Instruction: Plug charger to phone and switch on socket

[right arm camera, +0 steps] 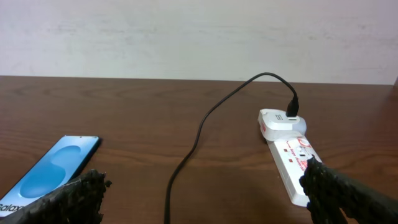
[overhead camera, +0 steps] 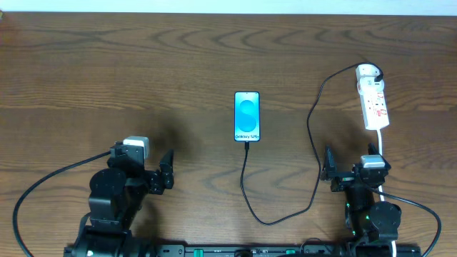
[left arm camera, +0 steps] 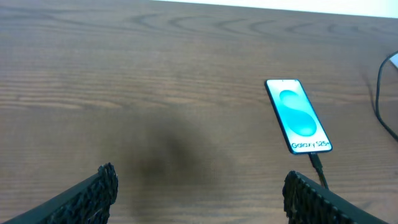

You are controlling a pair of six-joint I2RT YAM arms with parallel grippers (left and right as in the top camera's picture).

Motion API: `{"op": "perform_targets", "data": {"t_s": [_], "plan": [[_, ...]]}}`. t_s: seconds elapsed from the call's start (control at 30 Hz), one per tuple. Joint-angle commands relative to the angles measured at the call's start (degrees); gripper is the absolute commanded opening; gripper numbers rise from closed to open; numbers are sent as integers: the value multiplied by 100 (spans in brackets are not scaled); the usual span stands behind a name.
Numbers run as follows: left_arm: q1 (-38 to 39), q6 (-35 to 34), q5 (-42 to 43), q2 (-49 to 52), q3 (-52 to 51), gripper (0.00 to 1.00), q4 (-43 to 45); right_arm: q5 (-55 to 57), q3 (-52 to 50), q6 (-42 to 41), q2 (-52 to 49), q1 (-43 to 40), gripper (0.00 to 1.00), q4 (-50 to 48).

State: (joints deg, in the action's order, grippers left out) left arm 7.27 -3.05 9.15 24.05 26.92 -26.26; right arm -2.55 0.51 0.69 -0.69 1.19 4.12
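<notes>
The phone [overhead camera: 247, 116] lies flat mid-table, blue screen up, also in the left wrist view [left arm camera: 298, 115] and right wrist view [right arm camera: 48, 169]. The black charger cable [overhead camera: 315, 150] runs from the phone's near end, where its plug tip [overhead camera: 246, 145] sits against the phone, loops forward and up to the white adapter [overhead camera: 368, 72] seated in the far end of the socket [overhead camera: 375, 104], a white power strip with red marks [right arm camera: 292, 155]. My left gripper [overhead camera: 166, 170] is open and empty, near-left of the phone. My right gripper [overhead camera: 330, 168] is open and empty, in front of the socket.
The socket's thick white cord [overhead camera: 382, 146] runs toward me past the right arm. A black robot cable [overhead camera: 50, 178] curves over the table at the left. The wooden table's far edge meets a pale wall [right arm camera: 186, 37].
</notes>
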Motion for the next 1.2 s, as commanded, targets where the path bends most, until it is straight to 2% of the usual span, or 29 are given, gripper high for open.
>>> {"op": "perform_targets", "data": {"t_s": [0.0, 0.23, 0.43, 0.97, 1.17], "plan": [[-28, -177, 74, -28, -223, 87, 304, 48, -15, 66, 37, 26, 99, 17], [-63, -490, 74, -446, -1156, 87, 1858, 48, -15, 66, 37, 26, 99, 17], [-291, -973, 70, -1198, -1954, 87, 2599, 48, -15, 66, 37, 26, 99, 17], [-501, -1097, -323, -2238, -2669, 87, 2938, 48, -15, 66, 37, 26, 99, 17], [-501, -540, -323, -2400, -2669, 87, 2393, 48, -15, 66, 37, 26, 99, 17]]}}
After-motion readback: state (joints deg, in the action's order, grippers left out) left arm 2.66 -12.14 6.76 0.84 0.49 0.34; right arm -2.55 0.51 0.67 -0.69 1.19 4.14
